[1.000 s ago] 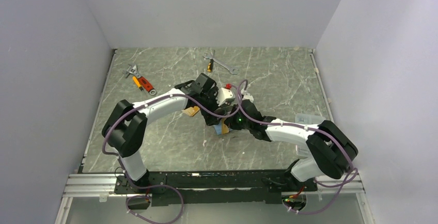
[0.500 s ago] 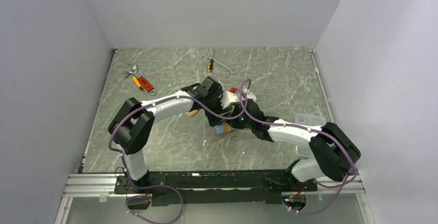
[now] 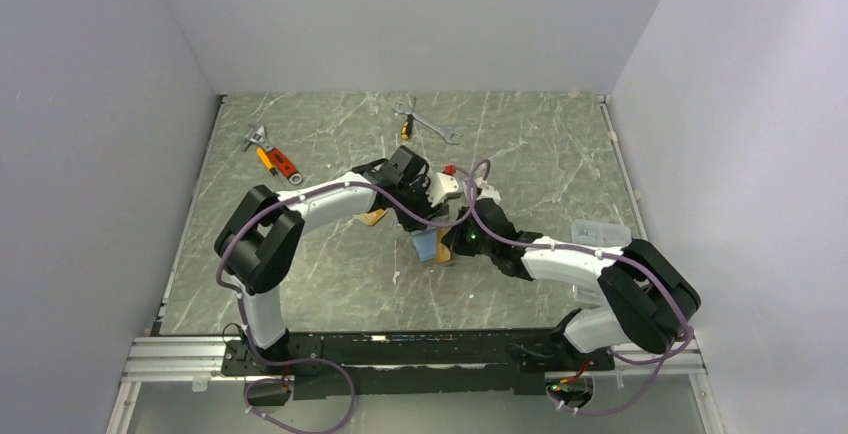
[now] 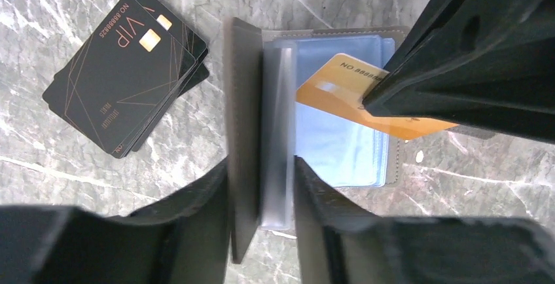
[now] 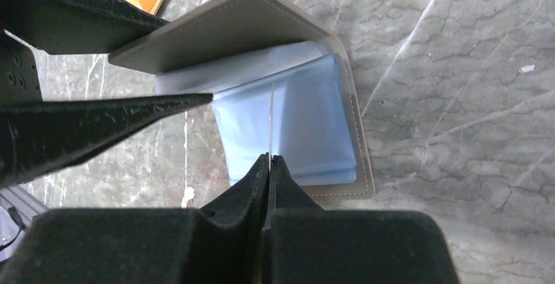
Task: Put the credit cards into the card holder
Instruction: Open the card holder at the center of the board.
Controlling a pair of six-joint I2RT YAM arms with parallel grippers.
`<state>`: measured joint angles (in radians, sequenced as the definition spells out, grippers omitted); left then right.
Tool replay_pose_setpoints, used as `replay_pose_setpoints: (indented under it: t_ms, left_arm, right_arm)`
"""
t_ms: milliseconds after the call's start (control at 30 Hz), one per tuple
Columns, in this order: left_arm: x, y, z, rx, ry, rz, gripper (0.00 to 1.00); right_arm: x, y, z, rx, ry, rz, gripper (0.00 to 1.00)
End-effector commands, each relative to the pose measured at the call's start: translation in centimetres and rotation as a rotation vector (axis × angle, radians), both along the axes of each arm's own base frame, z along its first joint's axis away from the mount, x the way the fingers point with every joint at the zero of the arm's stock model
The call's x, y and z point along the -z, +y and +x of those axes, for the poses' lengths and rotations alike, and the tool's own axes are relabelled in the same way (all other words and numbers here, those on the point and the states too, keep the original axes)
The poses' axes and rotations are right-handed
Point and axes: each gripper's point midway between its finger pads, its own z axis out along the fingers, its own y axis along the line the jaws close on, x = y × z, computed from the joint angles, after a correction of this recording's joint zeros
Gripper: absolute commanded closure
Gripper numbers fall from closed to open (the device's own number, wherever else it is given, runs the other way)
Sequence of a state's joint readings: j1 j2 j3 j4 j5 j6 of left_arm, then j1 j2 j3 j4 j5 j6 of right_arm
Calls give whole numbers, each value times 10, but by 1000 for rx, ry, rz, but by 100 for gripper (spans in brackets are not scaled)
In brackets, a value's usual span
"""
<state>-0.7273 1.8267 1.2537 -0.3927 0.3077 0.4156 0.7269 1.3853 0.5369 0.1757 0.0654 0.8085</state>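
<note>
One orange card [image 4: 340, 97], pinched by the right end effector [image 5: 269, 158], touches the card holder [image 4: 340, 156]; left end effector [image 4: 260, 161] closes around its flap; black cards [image 4: 124, 78] wait upper left

Enclosure: grey-green marbled table [image 3: 330, 274], three plain walls [image 3: 420, 14].
We list pale lavender-white panels at left, back and right, an aluminium rail [image 3: 170, 359] along the table's near edge, and even, diffuse light.

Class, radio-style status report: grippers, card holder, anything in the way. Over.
Left gripper closing around card holder cover and sleeves. Right gripper shut on orange card, over the blue pockets. Black cards stacked aside; nothing blocking.
</note>
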Motion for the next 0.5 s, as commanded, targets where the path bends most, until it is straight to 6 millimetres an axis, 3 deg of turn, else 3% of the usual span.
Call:
replay_pose_setpoints:
  t_ms: [0, 133, 333, 467]
  left_arm:
    - [-8, -4, 2, -28, 63, -49, 67]
    - [-11, 2, -2, -76, 137, -74, 82]
    - [-23, 15, -34, -146, 327, -125, 80]
    - [-14, 27, -68, -183, 531, -143, 77]
  right_arm:
    - [-18, 5, 4, 9, -46, 72, 100]
    - [-20, 4, 2, 3, -52, 79, 100]
    - [-28, 7, -4, -40, -62, 101, 100]
    - [-32, 15, -10, -83, -63, 138, 100]
